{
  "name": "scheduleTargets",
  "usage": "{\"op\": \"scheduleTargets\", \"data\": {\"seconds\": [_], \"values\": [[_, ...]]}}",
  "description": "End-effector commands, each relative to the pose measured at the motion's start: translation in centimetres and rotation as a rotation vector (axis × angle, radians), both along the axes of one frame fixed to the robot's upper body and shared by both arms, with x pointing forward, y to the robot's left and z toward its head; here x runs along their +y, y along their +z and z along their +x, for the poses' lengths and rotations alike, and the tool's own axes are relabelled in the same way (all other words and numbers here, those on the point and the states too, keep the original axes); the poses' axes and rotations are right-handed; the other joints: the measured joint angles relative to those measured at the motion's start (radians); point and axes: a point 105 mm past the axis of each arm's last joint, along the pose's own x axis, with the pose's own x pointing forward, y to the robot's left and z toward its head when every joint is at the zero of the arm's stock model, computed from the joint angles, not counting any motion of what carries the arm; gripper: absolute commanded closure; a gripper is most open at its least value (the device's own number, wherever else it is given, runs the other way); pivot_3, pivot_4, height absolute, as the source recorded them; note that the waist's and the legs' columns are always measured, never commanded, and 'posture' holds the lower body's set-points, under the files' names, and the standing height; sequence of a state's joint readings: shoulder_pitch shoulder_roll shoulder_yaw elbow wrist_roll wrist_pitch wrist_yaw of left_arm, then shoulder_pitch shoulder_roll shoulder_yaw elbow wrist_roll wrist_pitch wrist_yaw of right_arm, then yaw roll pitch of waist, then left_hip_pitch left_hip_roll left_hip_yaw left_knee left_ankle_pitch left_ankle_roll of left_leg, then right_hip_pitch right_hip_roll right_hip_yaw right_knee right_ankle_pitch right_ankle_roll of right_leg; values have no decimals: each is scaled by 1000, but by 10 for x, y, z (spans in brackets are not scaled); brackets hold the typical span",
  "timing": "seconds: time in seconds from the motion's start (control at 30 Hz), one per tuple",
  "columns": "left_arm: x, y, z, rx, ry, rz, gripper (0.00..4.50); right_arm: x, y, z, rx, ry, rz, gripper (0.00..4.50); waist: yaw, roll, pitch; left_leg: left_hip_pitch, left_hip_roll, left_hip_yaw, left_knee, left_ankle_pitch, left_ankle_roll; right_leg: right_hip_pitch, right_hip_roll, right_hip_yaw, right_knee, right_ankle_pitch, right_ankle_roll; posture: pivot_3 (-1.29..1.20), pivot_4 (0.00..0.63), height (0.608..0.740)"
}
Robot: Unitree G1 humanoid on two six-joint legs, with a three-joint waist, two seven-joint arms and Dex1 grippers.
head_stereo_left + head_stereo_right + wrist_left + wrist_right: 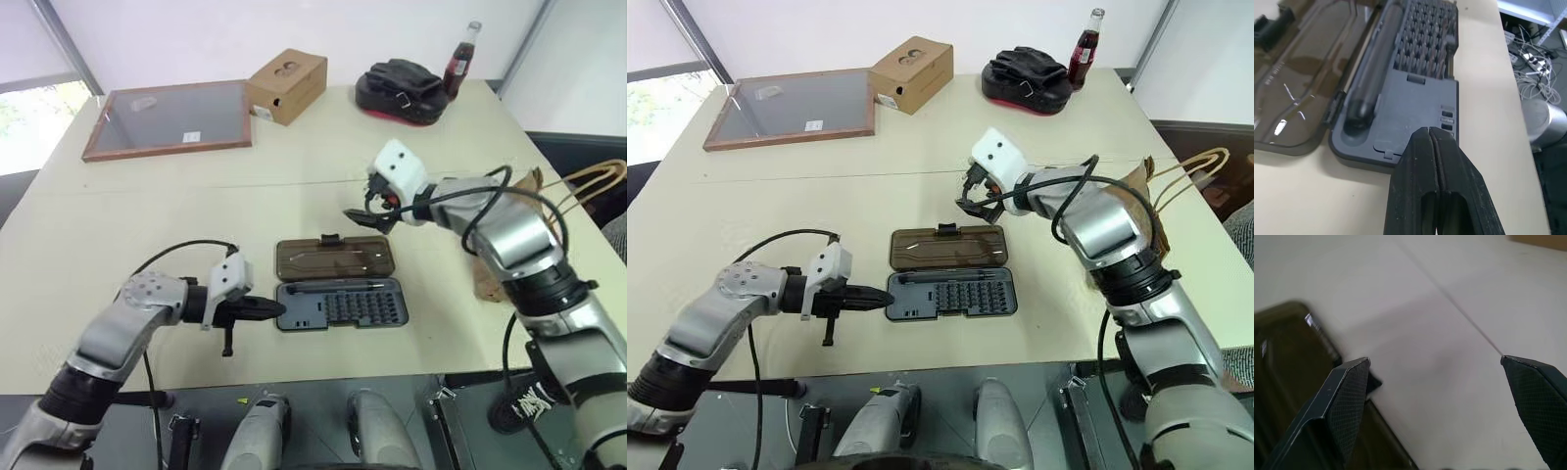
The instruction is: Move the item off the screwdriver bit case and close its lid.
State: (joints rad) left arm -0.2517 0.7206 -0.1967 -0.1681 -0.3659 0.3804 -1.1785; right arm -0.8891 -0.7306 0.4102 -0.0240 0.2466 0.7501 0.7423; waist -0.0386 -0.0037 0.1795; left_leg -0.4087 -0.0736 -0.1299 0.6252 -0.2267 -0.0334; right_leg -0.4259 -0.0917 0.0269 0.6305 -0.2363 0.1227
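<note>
**Lid lies flat open, bag already aside: the risks in closing it**

We see the screwdriver bit case point(341, 303) lying near the front edge of the worktop point(118, 225), its tray of bits facing up and its lid point(335, 258) folded back flat on the far side, with the small black latch point(330, 238) at the lid's far edge. The paper bag point(529, 196) sits off the case at the right side of the worktop, mostly behind our right arm, with its loop handles point(600, 176) hanging past the edge; that part of the task looks done.

What could go wrong from here, as we judge it: the lid lies flush on the worktop, so a finger trying to get under its far edge may slide over it or push the whole case toward the front edge. The case is light and loose, so lifting the lid without bracing the tray could drag or tip it and spill bits. A lid swung over but not pressed at the latch would be left unfastened.

Our right gripper point(367, 211) hovers above the worktop just beyond the lid's latch edge, fingers point(1347, 396) spread wide and holding nothing. Our left gripper point(269, 308) has its fingers point(1420, 181) pressed together, empty, with the tips at the left end of the tray; we cannot tell whether they touch it.
</note>
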Motion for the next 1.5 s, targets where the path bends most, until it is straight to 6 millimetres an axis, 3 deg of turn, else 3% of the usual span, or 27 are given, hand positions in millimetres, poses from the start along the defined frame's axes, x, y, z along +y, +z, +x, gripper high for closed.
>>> {"op": "scheduleTargets", "data": {"seconds": [0.03,0.53,0.93,1.0,1.23,1.5], "values": [[1,-7,3,-28,-24,22,4500,0,2,-6,33,119,-66,37,0,0,0,0,0,0,0,0,0,0,0,0,0,0,0,0,150,740],[3,-15,4,-47,-14,25,4500,-8,-46,31,171,76,-42,37,-3,0,0,0,0,-2,0,0,0,0,-1,0,0,1,0,0,150,740],[4,-12,6,-69,6,27,4500,-3,-66,32,228,92,-51,37,-4,0,0,1,0,-2,0,0,0,0,-1,0,1,1,0,0,150,740],[4,-11,7,-74,8,26,4500,-4,-70,29,242,105,-69,828,-4,0,0,1,0,-2,0,0,0,0,-1,0,1,1,0,0,150,740],[3,-9,9,-90,11,23,4500,-3,-79,21,265,155,-122,4458,-4,0,-1,1,0,-2,1,0,-1,0,-1,0,2,1,-1,0,150,740],[1,-5,14,-108,18,17,4500,1,-79,16,254,203,-160,4458,-6,-1,-2,3,0,-2,0,0,-1,1,1,0,2,1,-1,0,150,740]]}}
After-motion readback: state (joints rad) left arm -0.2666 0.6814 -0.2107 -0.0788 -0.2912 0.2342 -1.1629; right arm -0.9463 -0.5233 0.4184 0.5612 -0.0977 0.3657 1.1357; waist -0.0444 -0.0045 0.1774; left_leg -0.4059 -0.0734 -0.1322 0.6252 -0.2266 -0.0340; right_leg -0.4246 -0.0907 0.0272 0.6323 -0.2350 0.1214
